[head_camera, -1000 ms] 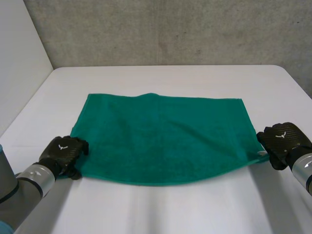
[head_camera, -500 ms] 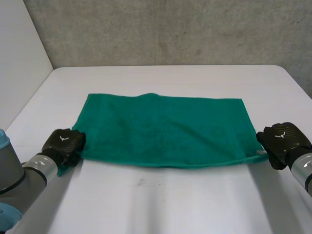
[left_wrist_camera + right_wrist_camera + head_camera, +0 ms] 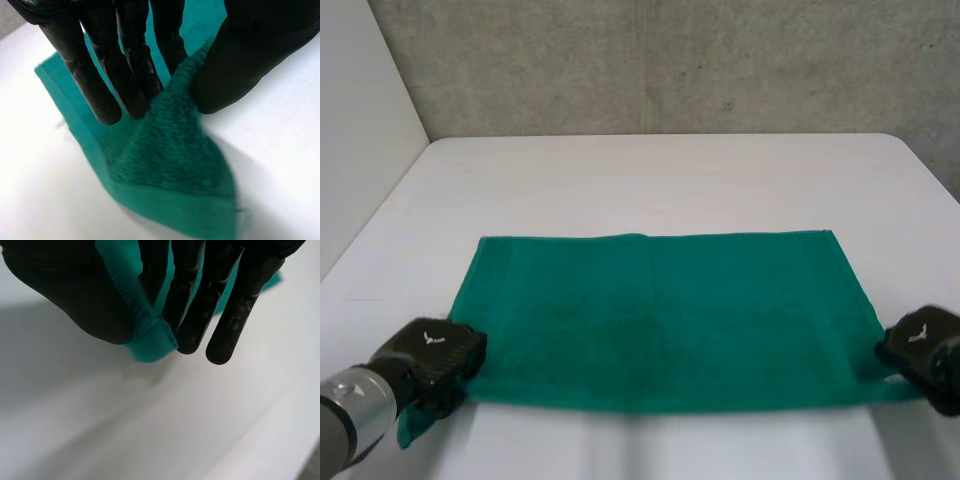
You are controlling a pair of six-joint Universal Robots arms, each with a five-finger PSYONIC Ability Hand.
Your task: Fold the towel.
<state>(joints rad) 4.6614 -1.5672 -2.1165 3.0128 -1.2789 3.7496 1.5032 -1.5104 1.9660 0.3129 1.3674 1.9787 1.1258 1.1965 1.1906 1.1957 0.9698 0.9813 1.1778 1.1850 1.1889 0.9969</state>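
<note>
We see a green towel (image 3: pixel 660 320) on the tabletop (image 3: pixel 660 180), left hand (image 3: pixel 435 350) and right hand (image 3: pixel 925 345) pinching seemingly its near corners.

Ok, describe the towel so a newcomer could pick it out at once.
Look at the white table before the grey wall. On its near half lies the green towel, a wide rectangle. It is the only cloth there, its near corners pinched by the black left hand and right hand.

A bare lab-like test bench: white table (image 3: pixel 660 170) against a rough grey concrete wall (image 3: pixel 670 60).
</note>
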